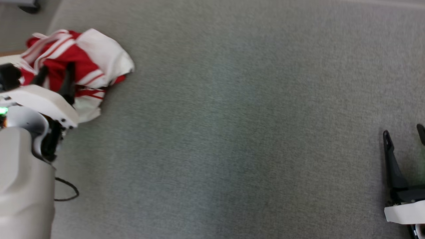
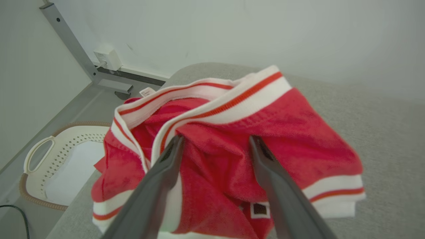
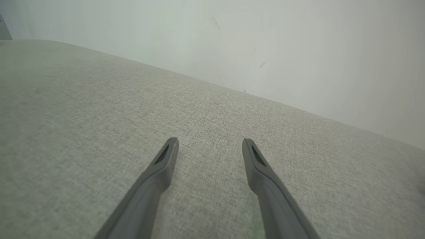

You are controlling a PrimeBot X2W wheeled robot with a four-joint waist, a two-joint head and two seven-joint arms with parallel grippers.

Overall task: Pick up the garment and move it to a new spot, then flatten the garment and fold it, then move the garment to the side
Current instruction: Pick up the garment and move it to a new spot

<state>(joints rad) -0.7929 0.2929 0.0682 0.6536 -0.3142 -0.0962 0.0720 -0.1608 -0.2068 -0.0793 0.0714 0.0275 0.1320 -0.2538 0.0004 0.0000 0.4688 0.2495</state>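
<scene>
A grey woven-fabric counter spreads wide in the head view, its rounded far corner at 11 o'clock. In the left wrist view a pale wall stands behind it at 12 o'clock. At 10 to 11 o'clock a grey metal post slants down to a flat foot on the grey floor, and a small white box with a lead plugged in sits just beside the post. At 8 o'clock a cream perforated laundry basket with a loop handle and a brown woven rim stands on the floor below the counter's edge. A black cable curls at 7 o'clock.
</scene>
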